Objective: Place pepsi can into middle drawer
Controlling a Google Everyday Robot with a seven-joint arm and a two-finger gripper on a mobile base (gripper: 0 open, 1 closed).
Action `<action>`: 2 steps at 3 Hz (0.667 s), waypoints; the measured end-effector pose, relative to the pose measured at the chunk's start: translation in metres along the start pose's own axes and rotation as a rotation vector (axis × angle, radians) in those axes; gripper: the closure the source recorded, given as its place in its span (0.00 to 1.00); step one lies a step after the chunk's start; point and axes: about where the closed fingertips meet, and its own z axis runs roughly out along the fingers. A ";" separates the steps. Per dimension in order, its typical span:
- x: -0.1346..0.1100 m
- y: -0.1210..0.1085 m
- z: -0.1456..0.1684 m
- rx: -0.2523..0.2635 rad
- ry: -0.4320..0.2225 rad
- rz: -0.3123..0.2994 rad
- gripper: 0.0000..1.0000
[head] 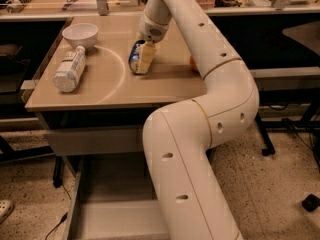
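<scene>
The pepsi can, blue with white lettering, lies on its side on the tan table top, near its middle. My gripper comes down from above and is right at the can, covering its right side. The can rests on the table. The middle drawer is pulled out below the table's front edge, a shallow grey tray with a bare floor. My own arm hides its right part.
A white bottle lies on its side at the table's left. A white bowl stands behind it. An orange peeks out behind my arm on the right. A closed grey drawer front sits under the table top.
</scene>
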 end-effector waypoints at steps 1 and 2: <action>0.000 0.000 0.000 0.000 0.000 0.000 0.66; 0.000 0.000 0.000 0.000 0.000 0.000 0.89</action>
